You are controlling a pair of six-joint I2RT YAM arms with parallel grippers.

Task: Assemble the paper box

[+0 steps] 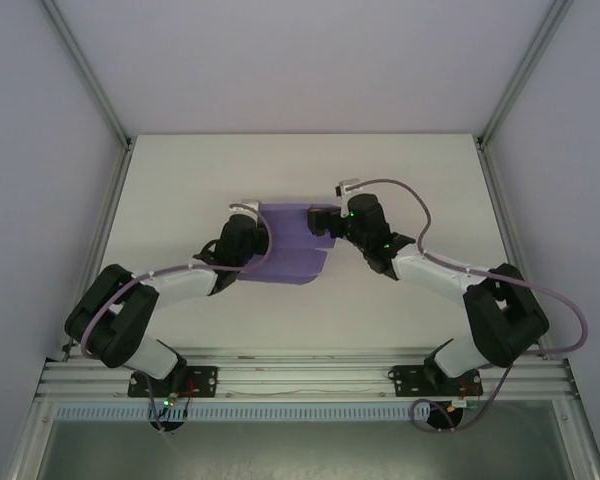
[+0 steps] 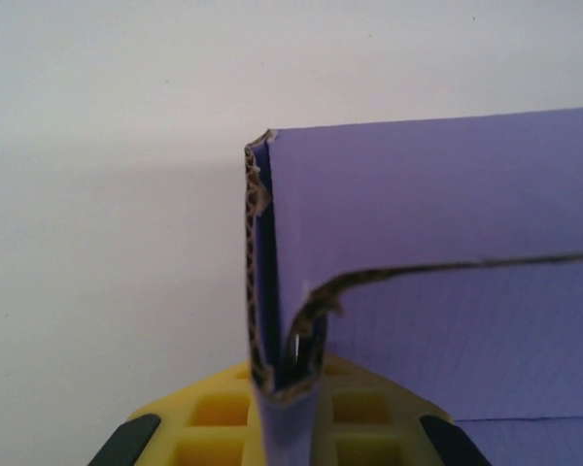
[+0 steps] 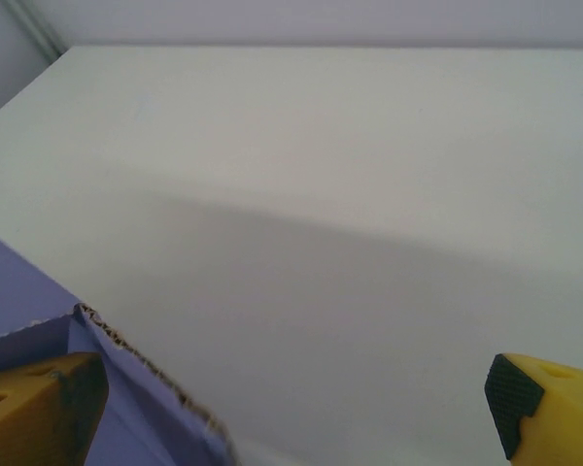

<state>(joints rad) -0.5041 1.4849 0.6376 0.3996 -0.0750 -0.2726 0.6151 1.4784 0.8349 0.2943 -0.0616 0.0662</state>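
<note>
1. The left jaws are shut on the paper box (image 2: 418, 243), pinching a doubled-over wall between the yellow fingers (image 2: 214, 422). The bite is low and narrow. If that arm pulls or twists, the fold could slide out. The corrugated edge (image 2: 256, 252), already ragged, could also crush or tear.
2. Inside that pinch, a curled flap (image 2: 316, 301) tucks down beside the wall. It looks bent rather than cleanly creased, so a harder squeeze may crumple it and stop it seating flat.
3. The right jaws stand wide open and hold nothing. One finger (image 3: 39, 408) sits over the purple corner and the other over bare table (image 3: 369, 194). The box's rough wall edge (image 3: 146, 383) lies between them, close to the first finger. Closing from here could catch only the tip of that wall, or push it over instead of gripping it.
4. From above, the partly folded box lies near the middle of the table, between the two wrists. Only one side is held, so a shove from the right arm may swing the whole piece around the left pinch and spring the folds open.
</note>
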